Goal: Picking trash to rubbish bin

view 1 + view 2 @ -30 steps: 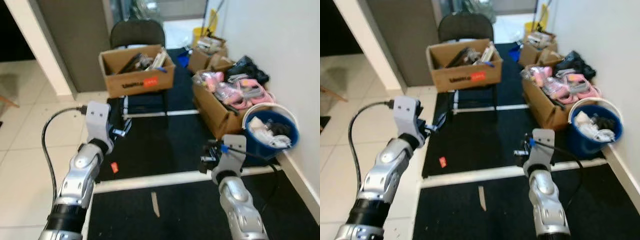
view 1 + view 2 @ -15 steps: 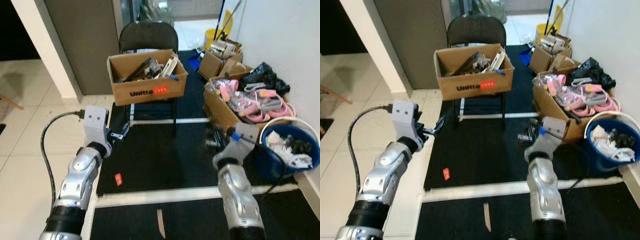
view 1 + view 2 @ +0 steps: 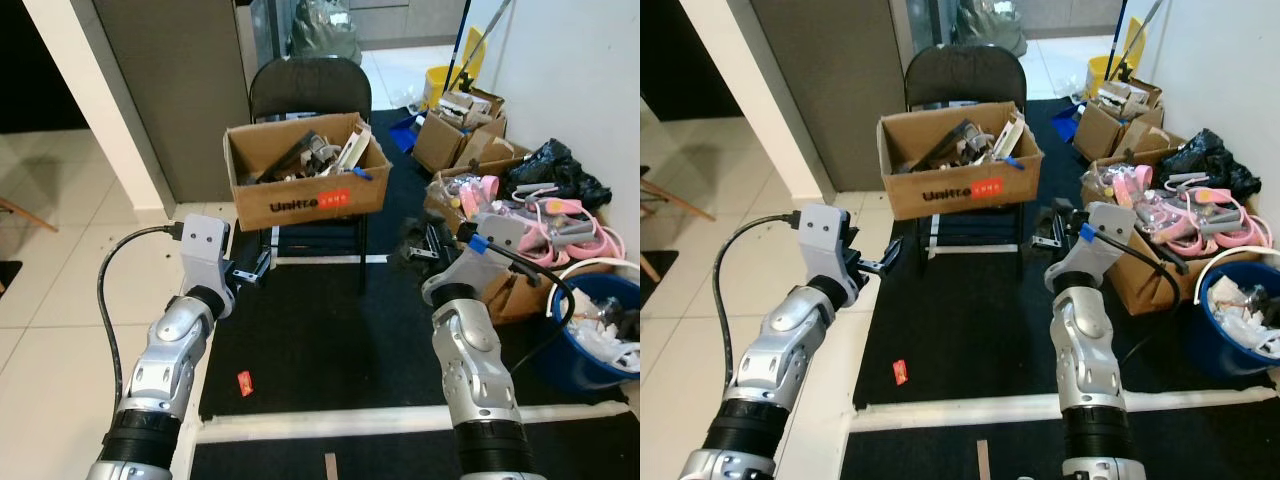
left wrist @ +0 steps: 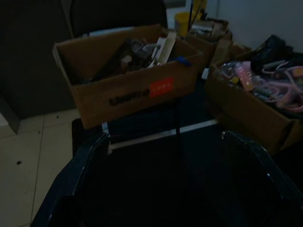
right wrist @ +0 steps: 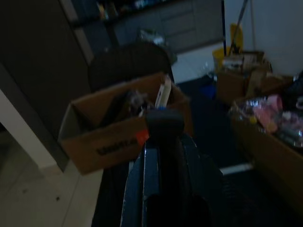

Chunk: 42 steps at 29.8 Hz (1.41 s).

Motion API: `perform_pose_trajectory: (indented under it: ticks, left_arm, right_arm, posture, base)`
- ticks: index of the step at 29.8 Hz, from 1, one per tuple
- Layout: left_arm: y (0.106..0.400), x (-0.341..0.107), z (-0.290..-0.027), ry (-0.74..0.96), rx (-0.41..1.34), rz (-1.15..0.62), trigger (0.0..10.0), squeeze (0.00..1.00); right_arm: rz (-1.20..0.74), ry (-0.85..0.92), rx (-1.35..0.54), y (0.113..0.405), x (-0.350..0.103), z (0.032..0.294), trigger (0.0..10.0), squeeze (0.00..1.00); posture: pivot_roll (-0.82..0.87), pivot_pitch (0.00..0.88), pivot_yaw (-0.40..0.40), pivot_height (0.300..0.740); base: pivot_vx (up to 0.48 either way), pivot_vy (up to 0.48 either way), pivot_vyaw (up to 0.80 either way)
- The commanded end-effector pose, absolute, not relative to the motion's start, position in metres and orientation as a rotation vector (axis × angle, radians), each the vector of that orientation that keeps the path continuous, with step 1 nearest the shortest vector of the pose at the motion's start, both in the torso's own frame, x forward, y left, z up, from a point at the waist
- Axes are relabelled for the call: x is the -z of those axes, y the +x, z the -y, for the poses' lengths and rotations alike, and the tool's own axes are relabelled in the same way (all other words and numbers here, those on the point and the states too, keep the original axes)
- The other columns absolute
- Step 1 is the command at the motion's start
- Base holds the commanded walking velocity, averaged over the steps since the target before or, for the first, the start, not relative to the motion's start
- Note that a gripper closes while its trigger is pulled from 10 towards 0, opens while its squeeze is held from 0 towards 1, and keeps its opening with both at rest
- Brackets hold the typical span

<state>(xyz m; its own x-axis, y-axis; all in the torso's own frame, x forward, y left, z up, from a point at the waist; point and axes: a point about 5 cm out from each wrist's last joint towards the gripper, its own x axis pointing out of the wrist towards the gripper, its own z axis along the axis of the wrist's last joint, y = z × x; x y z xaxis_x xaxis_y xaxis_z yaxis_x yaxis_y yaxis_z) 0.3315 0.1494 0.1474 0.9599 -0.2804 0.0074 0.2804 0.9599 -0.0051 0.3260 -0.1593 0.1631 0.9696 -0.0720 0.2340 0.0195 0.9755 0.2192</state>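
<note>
On the black mat, a red scrap point(image 3: 243, 381) lies uncollected, well apart from the blue bin point(image 3: 600, 340). Left gripper point(image 3: 262, 266) fingers spread, empty. Right gripper point(image 3: 418, 243) fingers closed on a small dark item, unidentifiable. Judged: pickup outstanding.

Small red scrap of trash point(image 3: 244, 382) lies flat on black mat near its left edge, well below and short of left gripper point(image 3: 262, 265), far from its jaws. Blue rubbish bin point(image 3: 597, 340) w/ white rim stands upright by the wall, already holding white crumpled waste; it's off to right of right gripper point(image 3: 412, 252).
</note>
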Motion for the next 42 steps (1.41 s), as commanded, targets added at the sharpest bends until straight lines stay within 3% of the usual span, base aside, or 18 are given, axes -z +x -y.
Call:
perform_pose_trajectory:
  ticks: [1,7,13,42]
  left_arm:
    - [0.330,-0.143,-0.157,0.013,0.271,-0.014,10.0,0.00]
    - [0.330,-0.143,-0.157,0.019,0.272,-0.015,10.0,0.00]
    - [0.330,-0.143,-0.157,0.027,0.273,-0.014,10.0,0.00]
    - [0.330,-0.144,-0.159,0.049,0.275,-0.011,10.0,0.00]
  right_arm:
    - [0.219,0.215,0.039,0.325,-0.156,0.154,10.0,0.00]
    - [0.200,0.236,0.040,0.324,-0.152,0.156,10.0,0.00]
    - [0.192,0.233,0.049,0.323,-0.149,0.158,10.0,0.00]
    - [0.174,0.217,0.024,0.327,-0.145,0.149,10.0,0.00]
  posture:
    - [-0.01,0.134,0.091,0.740]
    - [-0.01,0.134,0.095,0.740]
    - [-0.01,0.134,0.097,0.740]
    - [0.00,0.116,0.093,0.740]
  base:
    - [0.382,0.000,0.00]
    - [0.386,0.000,0.00]
    - [0.386,0.000,-0.77]
    - [0.384,0.000,0.00]
